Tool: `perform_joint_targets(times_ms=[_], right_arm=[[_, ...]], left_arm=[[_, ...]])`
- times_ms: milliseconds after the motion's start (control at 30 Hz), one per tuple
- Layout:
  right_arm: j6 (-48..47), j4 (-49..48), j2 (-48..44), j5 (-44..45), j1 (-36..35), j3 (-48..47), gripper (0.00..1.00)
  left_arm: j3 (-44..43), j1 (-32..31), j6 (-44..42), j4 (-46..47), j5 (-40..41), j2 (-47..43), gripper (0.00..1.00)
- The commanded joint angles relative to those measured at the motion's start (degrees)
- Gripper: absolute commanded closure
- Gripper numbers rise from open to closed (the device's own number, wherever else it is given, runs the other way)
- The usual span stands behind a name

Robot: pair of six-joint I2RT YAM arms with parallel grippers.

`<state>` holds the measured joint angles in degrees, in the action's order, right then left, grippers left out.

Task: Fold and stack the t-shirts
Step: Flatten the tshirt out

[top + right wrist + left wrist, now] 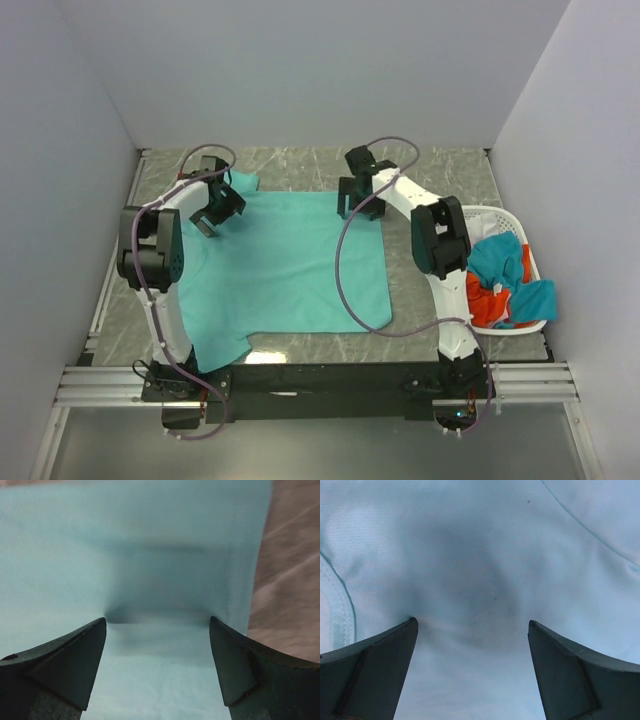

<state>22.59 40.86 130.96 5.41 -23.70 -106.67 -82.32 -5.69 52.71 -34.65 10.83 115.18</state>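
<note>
teal shirt point(290, 265) spread flat on table point(330, 347), spare shirts point(500, 285) heaped in basket point(500, 213) at right, and farther out left gripper point(220, 215) and right gripper point(360, 210), fingers wide and empty, set down on its far edge, likely to pinch for a fold.

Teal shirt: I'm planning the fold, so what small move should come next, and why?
Probably close both grippers on the cloth: the teal shirt lies spread flat, and the left gripper and right gripper stand open with tips down on its far side, nothing pinched yet.
</note>
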Motion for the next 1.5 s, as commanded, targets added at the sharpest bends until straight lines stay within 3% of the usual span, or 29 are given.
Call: perform_joint_targets(times_ms=[0,467,667,833,933,1133,1167,1333,1467], right_arm=[[-0.62,4.22,3.25,0.83,5.32,-2.31,0.1],[-1.06,10.21,14.59,-13.31,13.24,-24.71,0.13],[1.23,4.76,12.57,-16.57,16.41,-25.42,0.13],[-2.8,7.39,8.54,-15.35,16.67,-28.15,0.12],[-4.21,5.99,0.03,-12.01,16.06,-21.06,0.11],[-2.99,-2.79,-24.73,-5.5,8.95,12.02,0.11],[-2.64,-5.33,-27.22,-4.11,6.07,15.84,0.11],[1.31,-11.23,-39.71,-4.61,0.51,35.87,0.11],[3.51,-15.72,-47.88,-8.05,-0.2,45.31,0.11]], left_arm=[[-0.46,-0.19,-0.94,3.8,-6.07,5.58,0.01],[-24.36,-3.1,-0.85,0.29,-10.13,20.35,0.01],[-28.94,-2.83,-0.68,0.82,-10.3,22.28,0.01],[-32.11,-2.57,-1.55,-1.73,-11.01,18.78,0.0],[-25.63,-2.57,-1.38,-1.29,-9.09,11.06,0.01],[-0.5,-3.88,1.51,0.29,-5.74,-10.03,0.01],[6.67,-5.37,2.13,0.03,-4.51,-15.45,0.01],[26.13,-11.17,9.94,-4.7,0.85,-29.72,0.01],[40.2,-17.66,17.59,-3.49,-1.6,-41.13,0.01]])
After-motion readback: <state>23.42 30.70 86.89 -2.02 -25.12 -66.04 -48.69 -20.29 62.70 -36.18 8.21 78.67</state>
